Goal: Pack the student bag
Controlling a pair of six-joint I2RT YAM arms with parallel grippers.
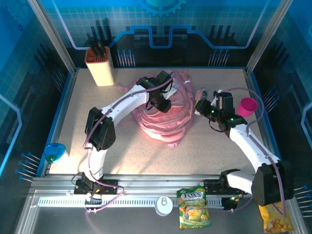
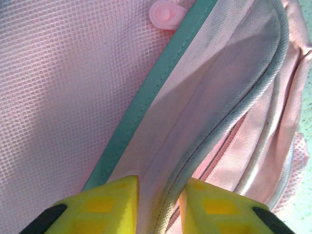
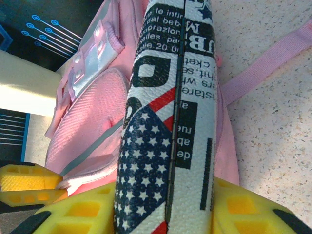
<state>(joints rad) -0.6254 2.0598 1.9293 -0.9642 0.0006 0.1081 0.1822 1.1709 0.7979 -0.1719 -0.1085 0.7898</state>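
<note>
Student bag [image 1: 168, 124] lies flat mid-table, well apart from the near edge; pink, its straps trailing towards the far side. Nearest, on the grey front ledge [image 1: 73, 219]: yellow-green sweets packet [image 1: 194, 208], white round item [image 1: 163, 204] just beside it on the left, orange snack packet [image 1: 273, 218] at the right corner, partly behind the right arm's base. Blue bowl [image 1: 54, 152] sits at the table's left edge. Left gripper [image 2: 158, 195] is down on the bag, jaws narrow, the bag's grey-piped rim running between them; cannot tell if it is pinched. Right gripper [image 3: 163, 209] is clamped on a long pouch [image 3: 170, 97] with stars, stripes and newsprint, held above the bag's right side. Pink cup [image 1: 247, 106] stands near, to the right of that gripper. Beige holder [image 1: 100, 66] with dark upright items stands at the far left.
</note>
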